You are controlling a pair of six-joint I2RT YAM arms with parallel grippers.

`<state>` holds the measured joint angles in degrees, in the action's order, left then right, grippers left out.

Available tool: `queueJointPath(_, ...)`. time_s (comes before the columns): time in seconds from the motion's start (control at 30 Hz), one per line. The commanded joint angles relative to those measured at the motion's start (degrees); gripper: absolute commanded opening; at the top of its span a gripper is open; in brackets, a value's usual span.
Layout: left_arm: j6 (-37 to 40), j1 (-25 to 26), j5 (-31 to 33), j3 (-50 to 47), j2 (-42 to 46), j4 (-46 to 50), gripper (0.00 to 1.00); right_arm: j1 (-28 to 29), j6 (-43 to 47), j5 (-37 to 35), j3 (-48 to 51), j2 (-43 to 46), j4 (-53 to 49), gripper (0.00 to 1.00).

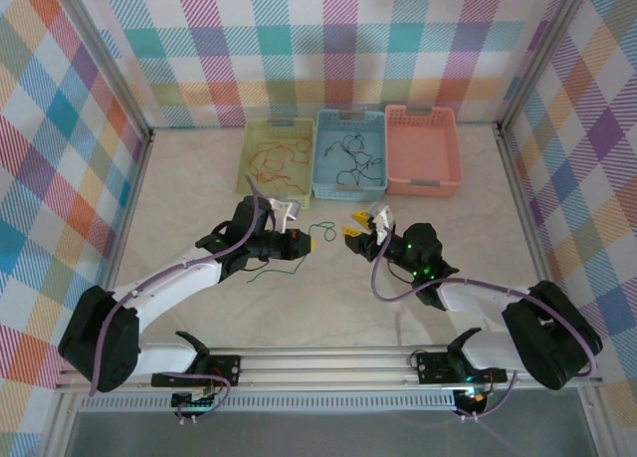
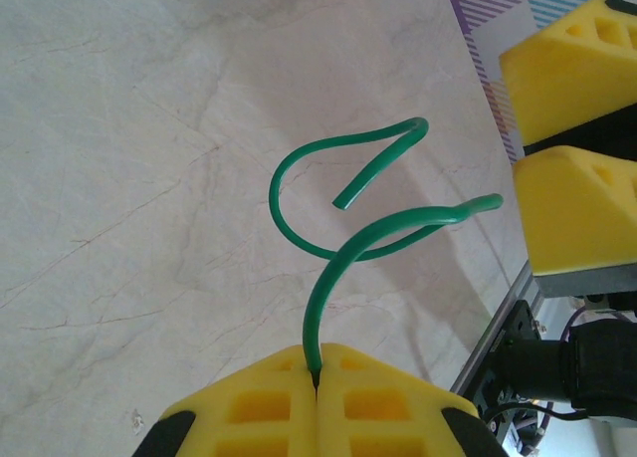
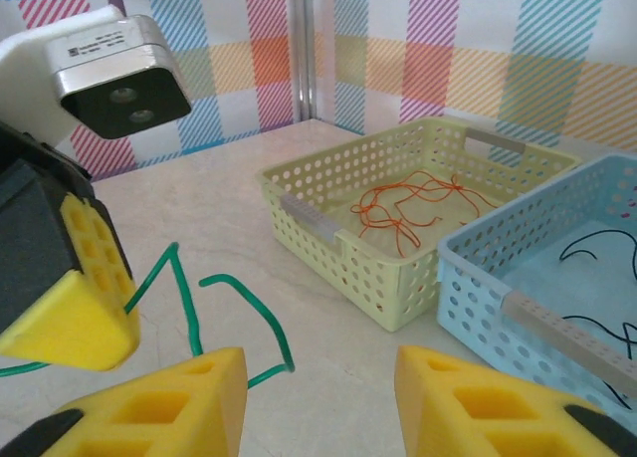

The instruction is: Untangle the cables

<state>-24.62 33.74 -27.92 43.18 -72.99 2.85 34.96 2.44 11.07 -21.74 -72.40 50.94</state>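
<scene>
One green cable (image 2: 328, 248) curls up from between the yellow pads of my left gripper (image 2: 318, 382), which is shut on it partway along, above the table. From above, the left gripper (image 1: 304, 246) holds this green cable (image 1: 321, 226) at mid-table. My right gripper (image 3: 318, 377) faces it from the right, open, with nothing between its fingers. The green cable (image 3: 249, 308) bends just in front of its left pad. Red-orange cables (image 3: 408, 213) lie in the yellow-green basket (image 3: 368, 268). Black cables (image 3: 597, 248) lie in the blue basket (image 3: 488, 298).
Three baskets stand in a row at the back: yellow-green (image 1: 249, 158), blue (image 1: 348, 190) and pink (image 1: 423, 148). Checked walls close in the table on three sides. The right gripper (image 1: 355, 226) is a short gap from the left one.
</scene>
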Motion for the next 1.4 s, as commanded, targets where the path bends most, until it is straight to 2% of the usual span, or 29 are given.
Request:
queueJointPath(0.0, 0.75, 0.26, 0.14, -0.86, 1.27, -0.86, 0.0, 0.11, -0.02, 0.44, -0.04, 0.18, 1.25, 0.44)
queueJointPath(0.2, 1.15, 0.28, 0.51, -0.81, 0.94, -0.56, 0.0, 0.2, -0.76, 9.28, -2.01, -2.23, 1.29, 0.5)
queueJointPath(0.3, 1.78, 0.27, -0.66, -0.68, 1.13, -0.44, 0.0, 0.14, -1.0, 7.16, -2.02, -2.92, 1.48, 0.52)
queueJointPath(0.57, 9.01, 1.72, -3.04, -0.81, 4.32, -0.45, 0.0, 0.03, -0.12, -0.89, 1.8, 2.93, 2.91, 0.38)
queueJointPath(0.67, 14.58, 2.47, -1.4, 0.11, 7.18, 1.26, 0.0, -0.26, 0.35, 1.23, 1.97, 3.66, 3.3, 0.37)
queueJointPath(0.8, 18.73, 2.61, -2.48, 0.22, 9.89, 1.14, 0.0, -0.25, 1.36, 8.98, 1.0, 3.82, 2.51, 0.45)
queueJointPath(0.93, 20.31, 2.56, -3.7, 0.13, 10.49, 2.01, 0.0, -0.24, 0.99, 12.35, 1.8, 3.93, 5.83, 0.52)
queueJointPath(1.17, 19.62, 2.56, -5.18, 0.86, 8.02, 3.52, 0.0, -0.16, 0.93, 12.71, 1.57, 4.02, 5.59, 0.57)
queueJointPath(1.37, 19.35, 2.91, -7.75, 1.09, 6.68, 3.52, 0.0, -0.16, 0.83, 12.81, 0.77, 3.38, 4.33, 0.55)
